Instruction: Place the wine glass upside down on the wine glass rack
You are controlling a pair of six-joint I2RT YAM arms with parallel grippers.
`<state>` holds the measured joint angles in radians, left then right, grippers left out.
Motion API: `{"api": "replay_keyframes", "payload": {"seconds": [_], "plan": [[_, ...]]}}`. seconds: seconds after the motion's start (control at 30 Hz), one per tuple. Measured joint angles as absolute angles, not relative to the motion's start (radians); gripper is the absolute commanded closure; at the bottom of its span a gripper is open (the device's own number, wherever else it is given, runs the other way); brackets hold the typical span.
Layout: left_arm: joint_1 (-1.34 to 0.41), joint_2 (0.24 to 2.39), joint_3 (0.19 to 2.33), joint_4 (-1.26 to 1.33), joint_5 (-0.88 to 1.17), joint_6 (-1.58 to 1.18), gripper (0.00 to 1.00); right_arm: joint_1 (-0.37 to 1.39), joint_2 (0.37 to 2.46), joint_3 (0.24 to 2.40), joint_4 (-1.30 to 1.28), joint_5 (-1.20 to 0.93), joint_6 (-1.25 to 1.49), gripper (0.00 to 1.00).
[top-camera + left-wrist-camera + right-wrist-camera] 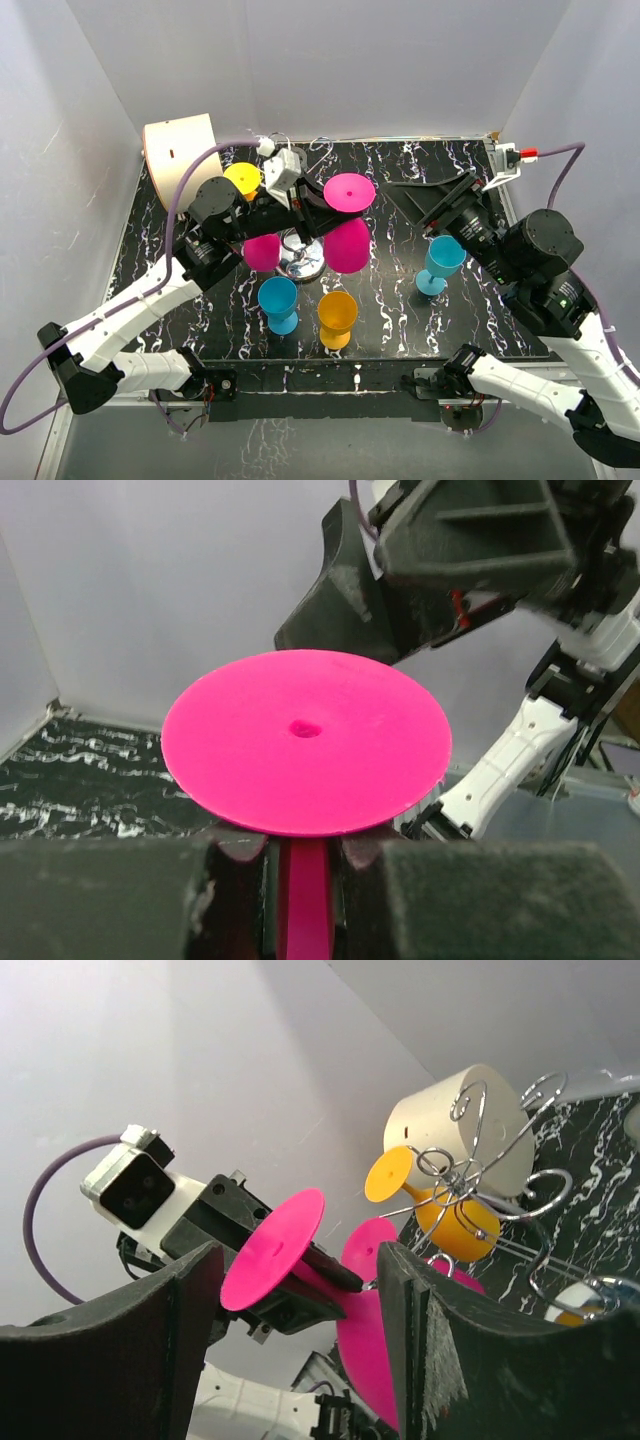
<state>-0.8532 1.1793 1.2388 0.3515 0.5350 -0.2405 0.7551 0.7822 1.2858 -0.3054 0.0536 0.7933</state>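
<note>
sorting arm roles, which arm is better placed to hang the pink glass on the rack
Left. The left gripper holds the inverted pink wine glass by its stem beside the rack; the right gripper is open, farther right.

No writing, number, label or brand mark can be read in any view. The pink plastic wine glass point(305, 740), the cream round tub point(180, 150), the white camera housing point(135, 1188) and the black marbled worktop point(400, 310) show nothing legible.
</note>
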Motion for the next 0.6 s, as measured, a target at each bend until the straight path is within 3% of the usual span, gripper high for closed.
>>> {"api": "replay_keyframes", "payload": {"seconds": [0.27, 0.6], "plan": [[-0.853, 1.177, 1.209, 0.269, 0.559, -0.142, 1.00, 0.755, 0.743, 1.280, -0.390, 0.101, 0.983, 0.43], [-0.853, 1.131, 1.113, 0.336, 0.565, -0.099, 1.00, 0.755, 0.911, 1.458, -0.571, 0.050, 1.015, 0.42]]}}
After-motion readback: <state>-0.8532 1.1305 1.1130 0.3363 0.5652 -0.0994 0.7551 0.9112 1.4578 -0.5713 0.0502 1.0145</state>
